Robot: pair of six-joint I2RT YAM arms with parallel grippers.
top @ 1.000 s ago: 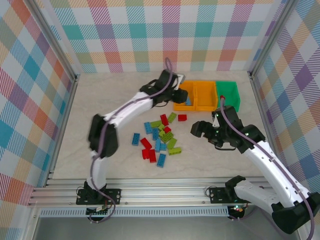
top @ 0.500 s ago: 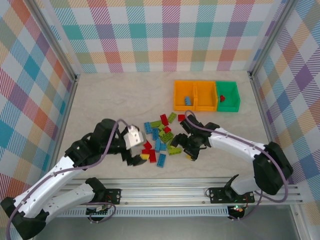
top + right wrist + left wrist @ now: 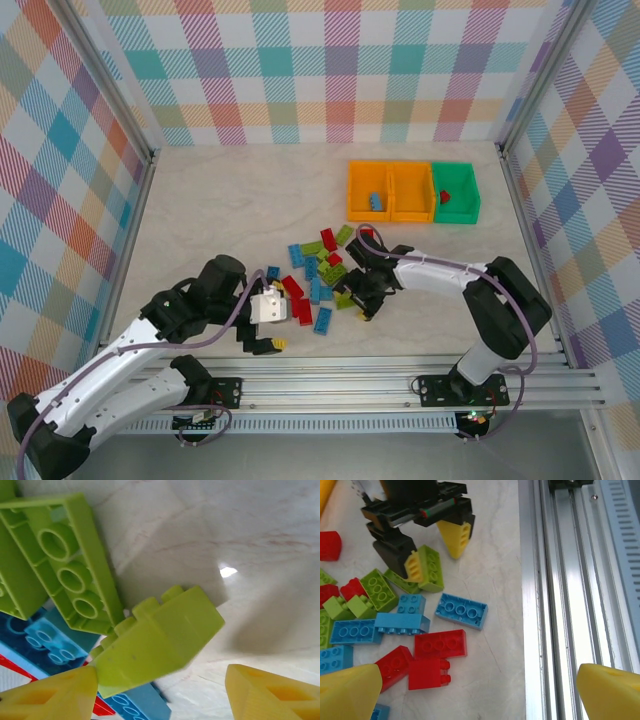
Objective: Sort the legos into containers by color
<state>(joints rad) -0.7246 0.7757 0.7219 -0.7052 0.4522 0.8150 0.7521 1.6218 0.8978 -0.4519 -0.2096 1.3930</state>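
The left gripper hangs well above the near edge of the table. Its two yellow fingertips are spread wide with nothing between them, one over the bricks and one over the aluminium rail.

Just right of it lie the loose legos, bunched in one pile at mid-table. From above I count about six blue, six red and six lime, though they sit too close together for a sure tally.

At the pile's right edge the right gripper is down among the bricks, jaws apart. One lime brick lies between its fingers. It touches one fingertip and stands clear of the other. A second lime piece rests upside down just beside it.

Well beyond the pile, three bins stand touching in a row at the far right. The left orange bin holds one blue brick. The middle orange bin comes next. The green bin holds one red brick.
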